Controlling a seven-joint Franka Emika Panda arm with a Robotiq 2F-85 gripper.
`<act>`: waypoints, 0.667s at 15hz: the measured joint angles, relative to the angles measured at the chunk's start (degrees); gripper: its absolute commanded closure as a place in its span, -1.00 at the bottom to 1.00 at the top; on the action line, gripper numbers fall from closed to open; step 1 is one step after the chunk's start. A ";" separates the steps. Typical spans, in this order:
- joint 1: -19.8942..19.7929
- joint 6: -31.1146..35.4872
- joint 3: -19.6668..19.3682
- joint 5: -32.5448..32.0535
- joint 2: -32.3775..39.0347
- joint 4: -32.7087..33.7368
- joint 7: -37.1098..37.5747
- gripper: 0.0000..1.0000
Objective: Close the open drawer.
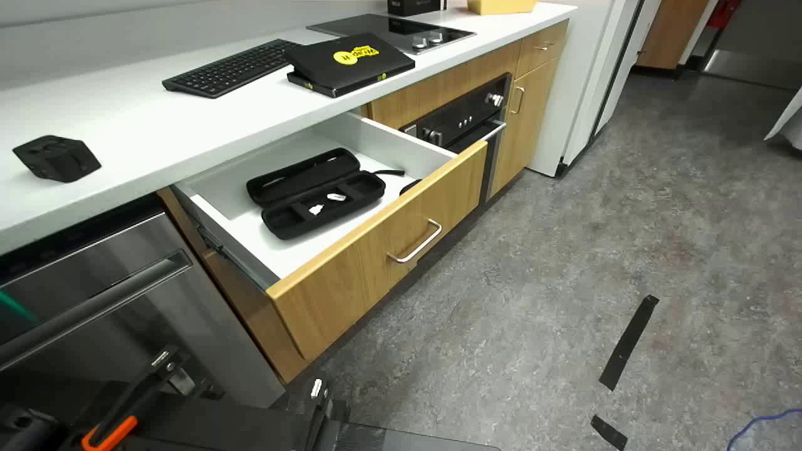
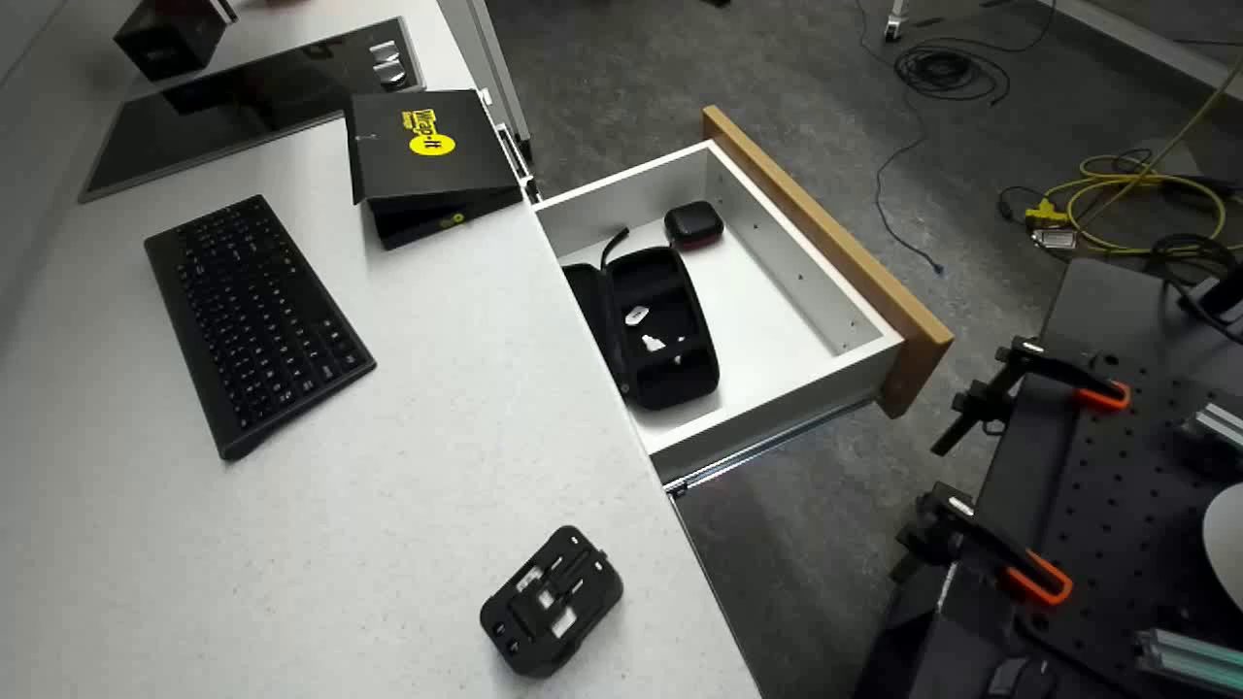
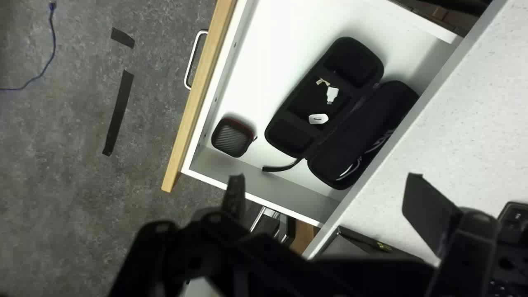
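The drawer [image 1: 376,263] stands pulled well out from under the counter, with an oak-coloured front and white inner walls. It also shows in an exterior view [image 2: 825,223] and in the wrist view [image 3: 198,103]. Its silver bar handle [image 1: 418,247] faces the floor side and shows in the wrist view [image 3: 191,62]. An open black case [image 2: 670,330] holding small white pieces and a small black pouch [image 3: 233,137] lie inside. My gripper [image 3: 325,176] is open and empty, seen above the drawer's side wall and counter edge. Neither exterior view shows it.
The white counter [image 2: 418,466] carries a keyboard [image 2: 257,320], a black box [image 1: 351,59], a black adapter [image 2: 552,600] and a cooktop [image 1: 391,31]. An oven [image 1: 463,116] and a steel appliance [image 1: 125,313] flank the drawer. A black table with clamps [image 2: 1117,485] stands opposite.
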 measured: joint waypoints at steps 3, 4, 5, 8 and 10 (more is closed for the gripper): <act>0.00 0.00 0.00 0.00 0.07 -0.01 0.00 -1.00; 0.00 0.00 0.00 0.00 0.07 -0.01 0.00 -1.00; 0.00 0.00 0.00 0.00 0.07 -0.01 0.00 -1.00; 0.05 -0.02 -0.64 0.13 0.64 -0.02 -0.01 -1.00; -0.04 0.10 -2.74 0.53 2.58 0.03 -0.46 -1.00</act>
